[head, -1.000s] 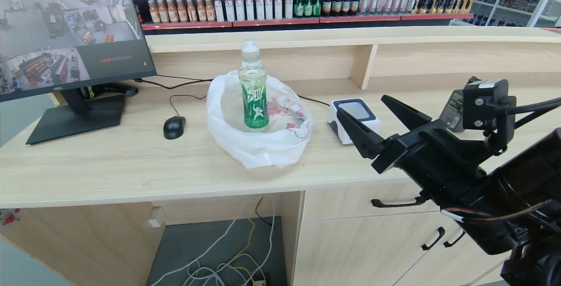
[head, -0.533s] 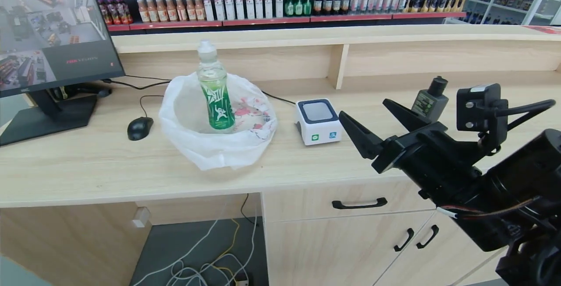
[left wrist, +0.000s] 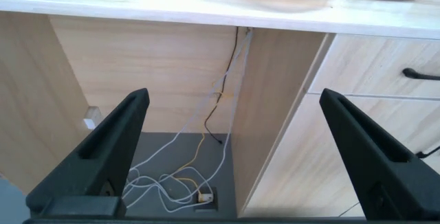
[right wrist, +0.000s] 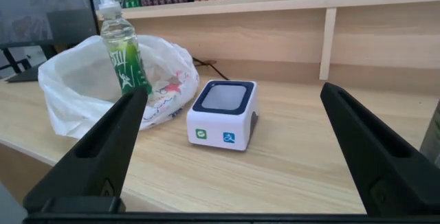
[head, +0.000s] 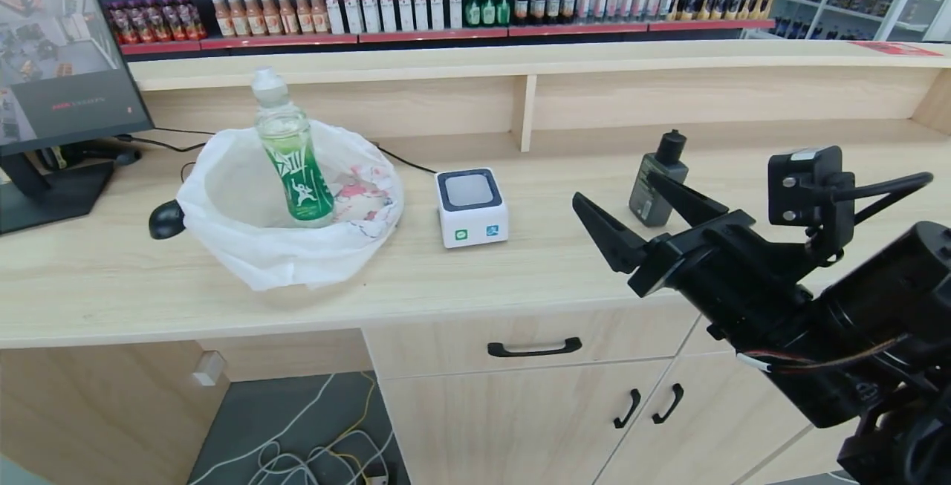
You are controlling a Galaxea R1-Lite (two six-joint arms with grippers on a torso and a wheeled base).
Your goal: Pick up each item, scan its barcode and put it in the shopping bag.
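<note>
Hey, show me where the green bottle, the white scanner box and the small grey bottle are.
green bottle [head: 301,184], head view, on its green label.
scanner box [right wrist: 223,99], right wrist view, on its top window.
grey bottle [head: 673,145], head view, on its black cap.

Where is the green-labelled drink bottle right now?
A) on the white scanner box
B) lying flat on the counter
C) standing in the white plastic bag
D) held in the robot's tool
C: the bottle stands upright inside the open shopping bag, apart from the scanner.
</note>
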